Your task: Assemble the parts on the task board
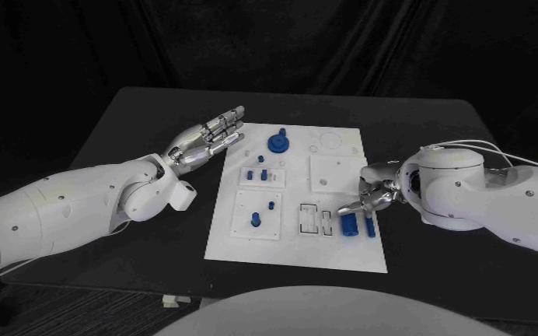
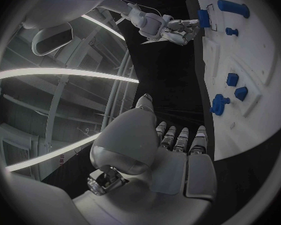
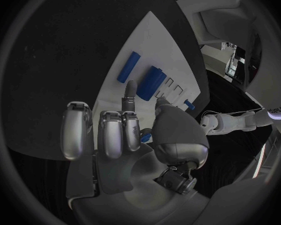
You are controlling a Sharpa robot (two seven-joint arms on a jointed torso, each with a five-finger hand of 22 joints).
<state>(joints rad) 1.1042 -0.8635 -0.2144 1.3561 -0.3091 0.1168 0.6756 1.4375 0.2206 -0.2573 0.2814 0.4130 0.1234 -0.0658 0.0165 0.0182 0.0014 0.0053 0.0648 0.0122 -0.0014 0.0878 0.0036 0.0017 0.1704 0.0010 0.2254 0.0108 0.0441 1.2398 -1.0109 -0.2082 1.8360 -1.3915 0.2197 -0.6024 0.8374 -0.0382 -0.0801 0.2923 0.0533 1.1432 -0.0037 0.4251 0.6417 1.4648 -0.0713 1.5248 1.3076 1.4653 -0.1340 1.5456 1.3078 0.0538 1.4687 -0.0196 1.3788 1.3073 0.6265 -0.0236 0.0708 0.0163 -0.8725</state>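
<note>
I see the white task board (image 1: 337, 250) lying flat mid-table; blue parts on it: a round knobbed piece (image 1: 277, 145) toward twelve o'clock, two bars (image 1: 350, 225) toward four.

I'm looking at a robotics lab or test cell. Black curtains (image 1: 281, 25) hang behind a matte black tabletop (image 1: 426, 126), shutting off the background. A white rectangular task board (image 1: 337, 254) with machined slots lies centred on it, and long ceiling strip lights (image 2: 59, 74) over exposed beams show overhead.
</note>
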